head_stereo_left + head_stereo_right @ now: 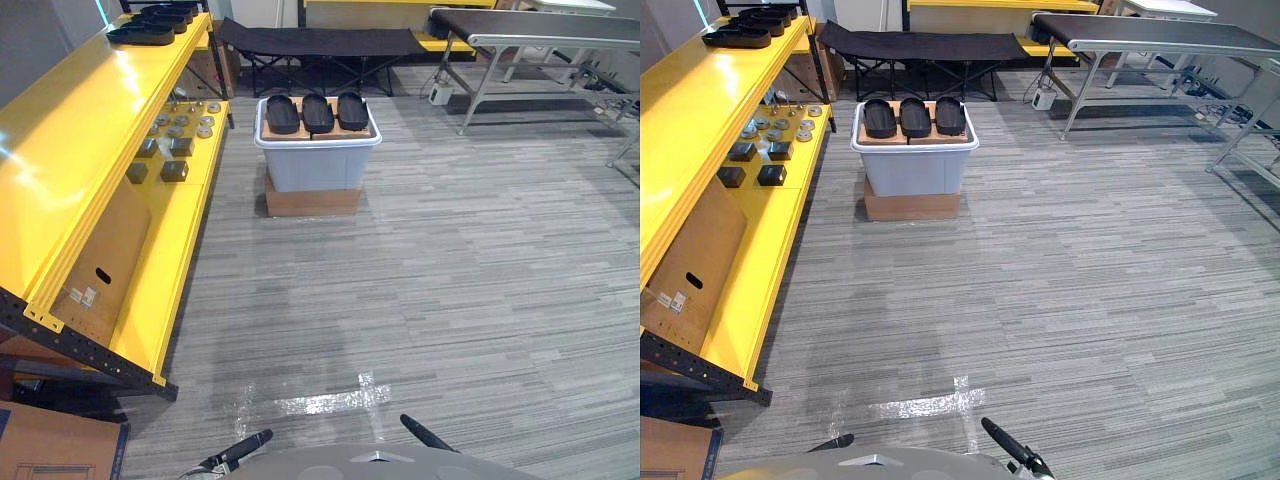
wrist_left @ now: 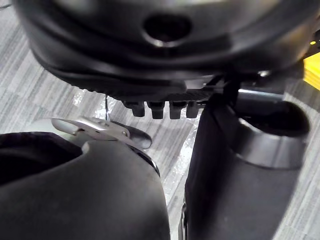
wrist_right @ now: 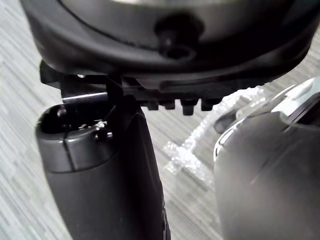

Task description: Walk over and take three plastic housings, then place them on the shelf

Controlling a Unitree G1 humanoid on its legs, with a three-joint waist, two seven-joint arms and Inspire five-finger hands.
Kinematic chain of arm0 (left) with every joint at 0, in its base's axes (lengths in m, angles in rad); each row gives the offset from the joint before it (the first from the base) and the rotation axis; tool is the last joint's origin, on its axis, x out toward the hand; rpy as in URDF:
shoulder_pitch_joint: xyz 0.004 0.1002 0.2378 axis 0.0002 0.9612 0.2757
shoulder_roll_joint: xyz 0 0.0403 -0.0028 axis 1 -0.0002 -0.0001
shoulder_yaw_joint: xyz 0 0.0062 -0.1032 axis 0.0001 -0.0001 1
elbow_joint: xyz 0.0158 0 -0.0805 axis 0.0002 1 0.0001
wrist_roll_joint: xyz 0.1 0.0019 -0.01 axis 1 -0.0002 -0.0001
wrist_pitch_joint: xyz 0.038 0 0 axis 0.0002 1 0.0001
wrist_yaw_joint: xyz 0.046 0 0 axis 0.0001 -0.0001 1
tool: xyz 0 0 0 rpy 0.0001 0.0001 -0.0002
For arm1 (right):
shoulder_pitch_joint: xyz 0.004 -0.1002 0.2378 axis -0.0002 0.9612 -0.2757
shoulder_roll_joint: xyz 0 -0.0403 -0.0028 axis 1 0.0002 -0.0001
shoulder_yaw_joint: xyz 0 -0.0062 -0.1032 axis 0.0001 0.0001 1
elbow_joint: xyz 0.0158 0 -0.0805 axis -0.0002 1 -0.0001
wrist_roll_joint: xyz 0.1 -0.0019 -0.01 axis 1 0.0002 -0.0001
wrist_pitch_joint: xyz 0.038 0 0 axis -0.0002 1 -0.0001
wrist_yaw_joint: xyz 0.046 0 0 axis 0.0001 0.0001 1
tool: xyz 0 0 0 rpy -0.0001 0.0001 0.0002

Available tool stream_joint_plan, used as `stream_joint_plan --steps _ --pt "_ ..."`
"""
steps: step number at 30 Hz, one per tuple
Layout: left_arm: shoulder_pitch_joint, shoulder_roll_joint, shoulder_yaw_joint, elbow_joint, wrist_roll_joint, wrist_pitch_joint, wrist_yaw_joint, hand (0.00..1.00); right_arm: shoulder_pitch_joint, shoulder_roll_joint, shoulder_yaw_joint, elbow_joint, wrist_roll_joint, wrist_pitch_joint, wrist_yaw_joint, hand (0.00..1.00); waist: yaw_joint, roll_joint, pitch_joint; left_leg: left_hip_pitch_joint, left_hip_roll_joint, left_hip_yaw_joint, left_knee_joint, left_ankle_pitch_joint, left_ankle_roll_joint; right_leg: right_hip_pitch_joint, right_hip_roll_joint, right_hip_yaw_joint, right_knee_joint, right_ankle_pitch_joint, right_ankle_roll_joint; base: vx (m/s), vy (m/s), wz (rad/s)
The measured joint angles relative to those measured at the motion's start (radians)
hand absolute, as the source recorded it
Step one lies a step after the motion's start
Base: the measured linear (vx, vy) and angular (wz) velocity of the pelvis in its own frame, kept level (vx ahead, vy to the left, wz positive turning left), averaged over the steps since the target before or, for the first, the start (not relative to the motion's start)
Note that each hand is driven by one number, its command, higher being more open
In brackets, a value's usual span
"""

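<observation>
Three black housings point(image 1: 317, 113) atop grey bin point(image 1: 317, 166)

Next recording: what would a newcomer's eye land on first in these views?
The long yellow shelf on the left stands out most, with small metal parts on its lower level. Straight ahead, a pale bin sits on a cardboard box, with three black plastic housings side by side on top.
</observation>
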Motion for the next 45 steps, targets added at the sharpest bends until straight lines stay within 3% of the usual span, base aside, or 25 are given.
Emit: stream_joint_plan --steps 9,18,32,40,45 --pt "-0.038 -0.024 -0.062 -0.087 -0.053 -0.121 -0.075 1.00 -0.084 0.009 0.031 -0.076 0.005 -0.100 -0.020 1.00 -0.004 -0.005 0.030 -0.001 -0.011 0.001 -0.071 0.060 0.022 -0.031 -0.004 -0.018 -0.001 0.001 0.000 -0.08 -0.019 0.02" --pt "-0.030 -0.024 -0.090 -0.112 -0.076 -0.175 -0.138 1.00 -0.080 0.012 0.103 -0.097 0.070 -0.106 0.023 1.00 -0.020 -0.011 0.033 -0.001 -0.017 0.012 -0.072 0.060 0.022 -0.029 -0.008 -0.015 -0.016 0.008 0.001 -0.02 -0.001 -0.02" --pt "-0.017 -0.039 -0.129 -0.175 -0.114 -0.216 -0.126 1.00 -0.071 0.025 0.101 -0.101 0.135 -0.163 -0.009 1.00 -0.022 -0.010 0.033 0.007 -0.019 0.017 -0.071 0.060 0.022 -0.013 -0.009 -0.019 -0.025 0.013 0.004 -0.02 -0.006 0.00" --pt "0.022 -0.040 -0.134 -0.293 -0.115 -0.321 -0.147 1.00 -0.041 0.037 0.103 -0.222 0.130 -0.294 -0.017 1.00 -0.021 -0.010 0.033 0.017 -0.023 0.033 -0.072 0.060 0.022 -0.023 -0.018 0.004 0.006 0.013 0.003 -0.07 0.007 -0.06" --pt "0.022 -0.037 -0.178 -0.427 -0.116 -0.359 -0.155 1.00 -0.029 0.034 0.156 -0.350 0.111 -0.351 -0.011 1.00 -0.021 -0.008 0.035 0.000 -0.030 0.045 -0.076 0.066 0.044 -0.052 -0.026 0.015 0.025 0.013 0.003 -0.07 0.021 -0.05"
